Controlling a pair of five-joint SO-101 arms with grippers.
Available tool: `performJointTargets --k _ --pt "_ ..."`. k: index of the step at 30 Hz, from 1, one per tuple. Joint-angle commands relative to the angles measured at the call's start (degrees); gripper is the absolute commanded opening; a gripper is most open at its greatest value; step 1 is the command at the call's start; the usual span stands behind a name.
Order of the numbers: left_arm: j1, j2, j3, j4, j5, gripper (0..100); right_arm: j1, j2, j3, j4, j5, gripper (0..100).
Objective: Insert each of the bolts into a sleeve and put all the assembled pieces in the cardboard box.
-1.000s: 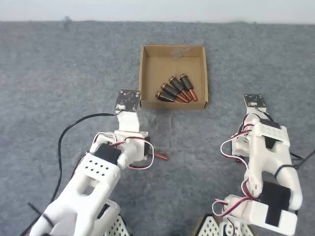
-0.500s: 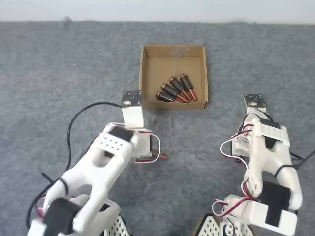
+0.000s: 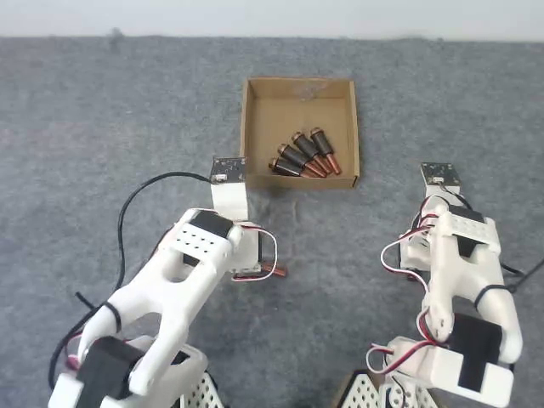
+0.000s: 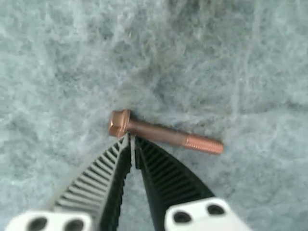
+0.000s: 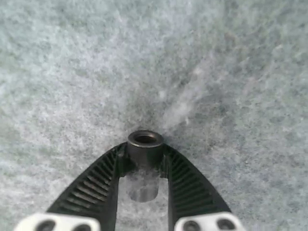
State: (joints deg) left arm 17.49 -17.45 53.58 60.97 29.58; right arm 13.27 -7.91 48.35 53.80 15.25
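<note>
Grey carpet (image 3: 85, 127): the left hand (image 4: 131, 139), fingers nearly together, touches the loose bolt (image 4: 163, 135) at its tips. The right hand (image 5: 144, 150) clamps a sleeve (image 5: 145, 143). Judged step: bolt pickup, which calls for opening around the shank.

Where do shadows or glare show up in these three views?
High view: even light, no glare, only faint shadows at the cardboard box. Left wrist view: a soft dark patch on the carpet beside the bolt head. Right wrist view: a diffuse shadow around the sleeve held between the right fingers.
</note>
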Motion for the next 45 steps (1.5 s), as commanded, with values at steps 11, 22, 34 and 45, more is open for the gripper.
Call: performJointTargets --k 11,22,34,45 --pt "-0.18 -5.36 -0.75 4.13 -6.95 1 1.01 0.04 -1.58 0.40 -0.79 0.6" --pt "-0.18 10.90 -5.67 -1.05 -6.95 1 1.01 0.04 -1.58 0.57 -0.79 0.6" --pt "-0.53 12.31 -8.22 -11.16 -6.95 1 1.01 0.04 -1.58 0.66 -0.79 0.6" --pt "-0.09 11.87 -8.31 -21.80 -6.95 1 1.01 0.04 -1.58 0.75 -0.79 0.6"
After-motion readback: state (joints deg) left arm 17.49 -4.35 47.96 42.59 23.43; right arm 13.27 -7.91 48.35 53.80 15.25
